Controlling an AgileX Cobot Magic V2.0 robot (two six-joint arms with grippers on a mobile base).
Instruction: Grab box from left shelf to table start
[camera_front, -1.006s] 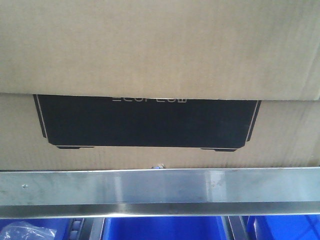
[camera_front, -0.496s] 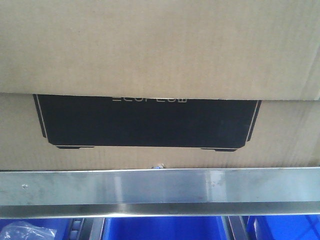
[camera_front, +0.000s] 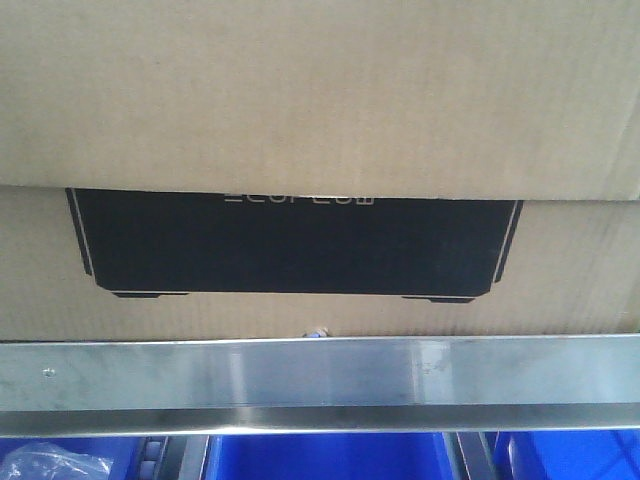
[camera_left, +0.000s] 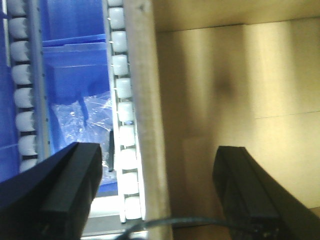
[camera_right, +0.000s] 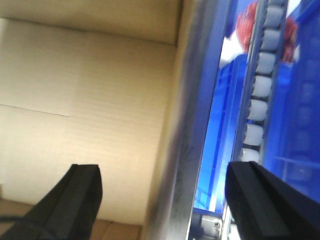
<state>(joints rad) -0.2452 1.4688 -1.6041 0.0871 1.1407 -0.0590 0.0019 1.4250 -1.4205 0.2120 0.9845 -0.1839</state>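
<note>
Above the front rail (camera_front: 320, 375) of the left shelf (camera_front: 468, 455), the box (camera_front: 300, 100) fills my front view from edge to edge. The rail runs across the shelf's front edge, tight against the bottom of the box, and closes off the way under it. Blue bins (camera_front: 330, 458) pack the bay below.

My left end effector (camera_left: 157, 192) has its fingers spread wide. They straddle a pale bar (camera_left: 145, 125), with the box face on one side and a roller track (camera_left: 122, 125) and a plastic bag (camera_left: 80, 112) on the other.

My right end effector (camera_right: 165, 200), equally wide, straddles a silver bar (camera_right: 192, 125). The box face lies on one side and rollers (camera_right: 260, 95) on the other.
</note>
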